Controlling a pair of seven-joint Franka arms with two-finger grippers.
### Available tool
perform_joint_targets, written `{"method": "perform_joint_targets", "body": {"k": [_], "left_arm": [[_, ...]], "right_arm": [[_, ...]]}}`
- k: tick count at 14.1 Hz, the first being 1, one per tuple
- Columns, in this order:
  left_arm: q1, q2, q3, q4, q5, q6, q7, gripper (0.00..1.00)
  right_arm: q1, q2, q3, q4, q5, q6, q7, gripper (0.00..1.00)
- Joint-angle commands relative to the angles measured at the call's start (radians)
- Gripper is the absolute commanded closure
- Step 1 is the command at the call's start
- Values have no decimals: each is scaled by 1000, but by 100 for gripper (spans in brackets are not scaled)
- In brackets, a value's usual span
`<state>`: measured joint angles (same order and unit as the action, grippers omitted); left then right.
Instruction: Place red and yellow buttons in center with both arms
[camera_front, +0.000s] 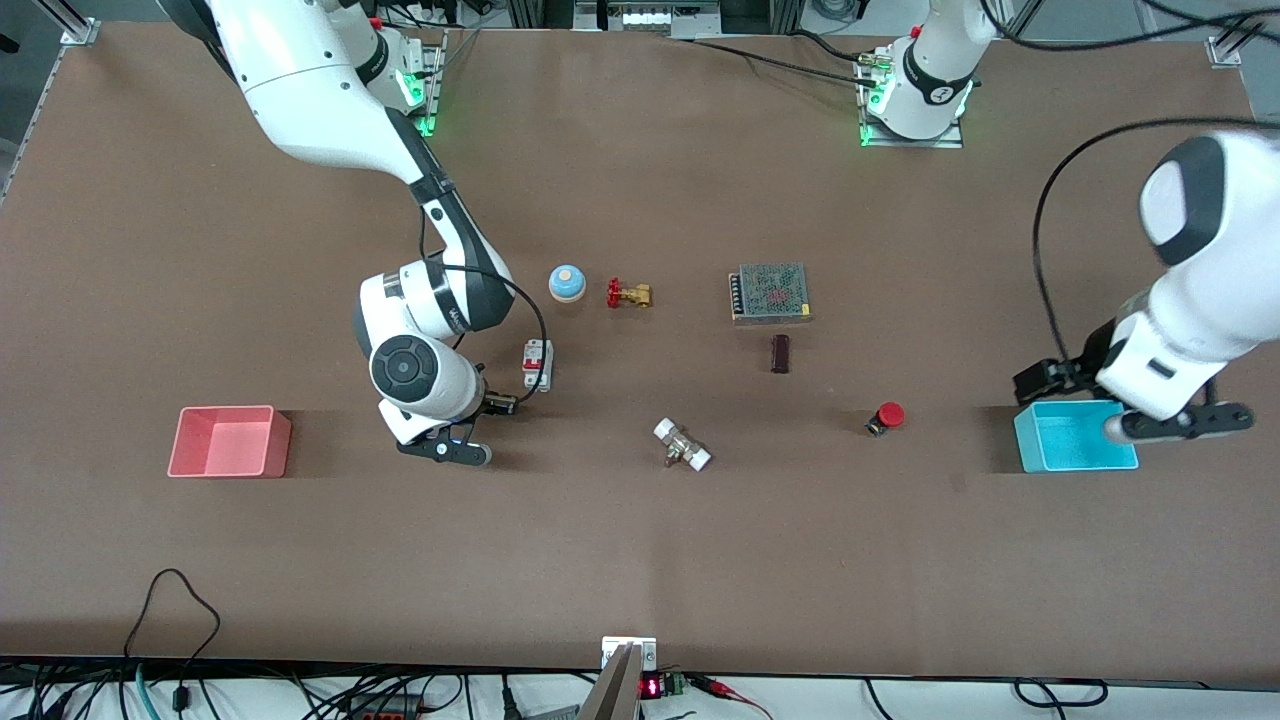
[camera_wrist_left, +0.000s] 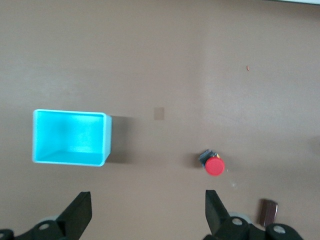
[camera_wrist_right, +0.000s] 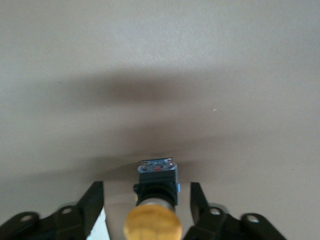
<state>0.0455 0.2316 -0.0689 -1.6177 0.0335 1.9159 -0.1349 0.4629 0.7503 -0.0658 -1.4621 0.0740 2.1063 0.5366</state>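
Observation:
The red button (camera_front: 888, 416) stands upright on the brown tabletop between the middle and the cyan tray; it also shows in the left wrist view (camera_wrist_left: 214, 165). The yellow button (camera_wrist_right: 156, 205) lies on the table between the fingers of my right gripper (camera_wrist_right: 146, 187), with a gap on each side. My right gripper (camera_front: 497, 404) is low and open beside the white breaker and hides that button in the front view. My left gripper (camera_front: 1045, 382) is up in the air by the cyan tray, open wide and empty (camera_wrist_left: 147, 215).
A pink tray (camera_front: 230, 412) stands toward the right arm's end and a cyan tray (camera_front: 1075, 408) (camera_wrist_left: 70, 114) toward the left arm's end. In the middle are a white breaker (camera_front: 537, 364), blue bell (camera_front: 567, 283), brass valve (camera_front: 628, 294), mesh box (camera_front: 770, 292), brown block (camera_front: 781, 353) and white fitting (camera_front: 682, 445).

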Motion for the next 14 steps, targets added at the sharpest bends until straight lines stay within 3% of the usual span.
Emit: {"method": "perform_joint_targets", "body": {"k": [1,6,11,14], "left_arm": [[-25,-107,56,-36,-14,-73,104,0],[-27,-215,67,-39,-15,-179,132,0],[-15,-222,64,-24,-20,-254,133,0],[-13,-224,58,-7,-20,-294,144,0]], "right_arm": [[-1,-98,-12,-17,9,-38,11,0],[-18,-285,-46,-7,4,-165,-9,0],[-87,-384,-51,14,-5,-282,-65,0],[-180,-456,-59,10,-8,-351,-252,0]]}}
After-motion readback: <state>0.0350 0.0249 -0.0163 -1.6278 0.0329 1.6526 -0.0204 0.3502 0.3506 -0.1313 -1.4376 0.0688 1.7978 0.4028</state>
